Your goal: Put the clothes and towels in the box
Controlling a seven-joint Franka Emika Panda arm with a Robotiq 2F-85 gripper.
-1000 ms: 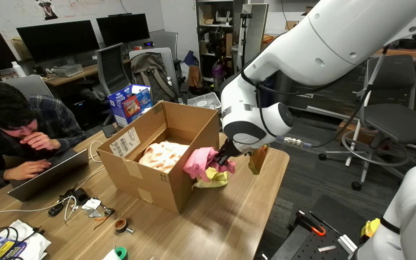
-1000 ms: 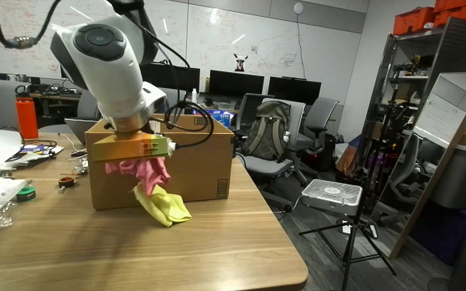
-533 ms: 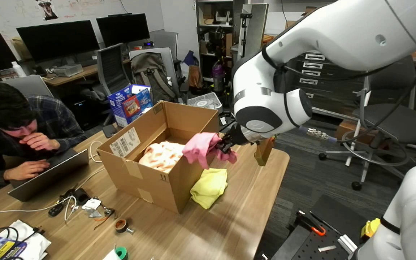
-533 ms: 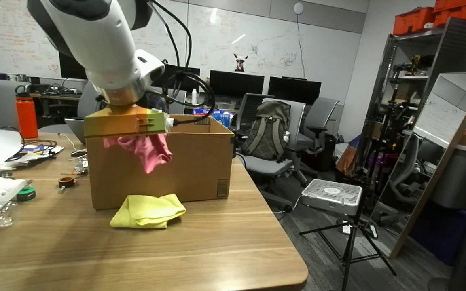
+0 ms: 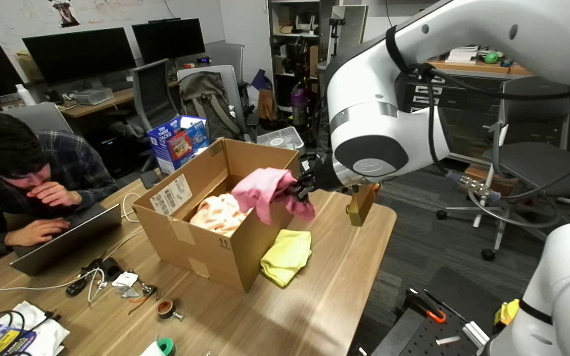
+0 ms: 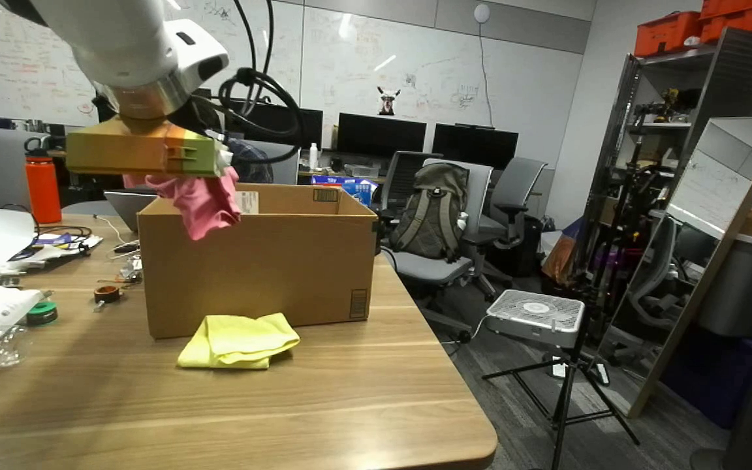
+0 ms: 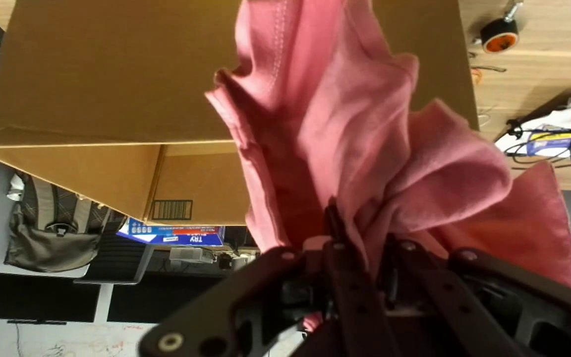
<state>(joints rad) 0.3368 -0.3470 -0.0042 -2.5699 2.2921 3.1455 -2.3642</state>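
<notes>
My gripper (image 5: 299, 189) is shut on a bunched pink cloth (image 5: 262, 190). The cloth also hangs in an exterior view (image 6: 209, 205) and in the wrist view (image 7: 345, 124), where its folds run between the fingers (image 7: 361, 225). The cardboard box (image 5: 181, 252) stands open on the table, also seen in an exterior view (image 6: 258, 267) and the wrist view (image 7: 117, 74). The pink cloth is at the height of the box's near rim and overlaps the opening in an exterior view. A peach patterned cloth (image 5: 218, 215) lies inside. A folded yellow towel (image 5: 287, 254) (image 6: 239, 343) lies on the table beside the box.
A person with a laptop (image 5: 70, 237) sits close beyond the box. A blue carton (image 5: 178, 143) stands behind it. Tape rolls (image 5: 166, 309), cables and a plastic bag (image 5: 27, 326) lie on the table (image 5: 285, 316). An orange bottle (image 6: 43, 189) stands farther back.
The pink cloth has risen with my gripper from beside the box wall to rim height and shifted toward the opening. The yellow towel, earlier touching the pink cloth and partly raised, now lies flat on the table.
</notes>
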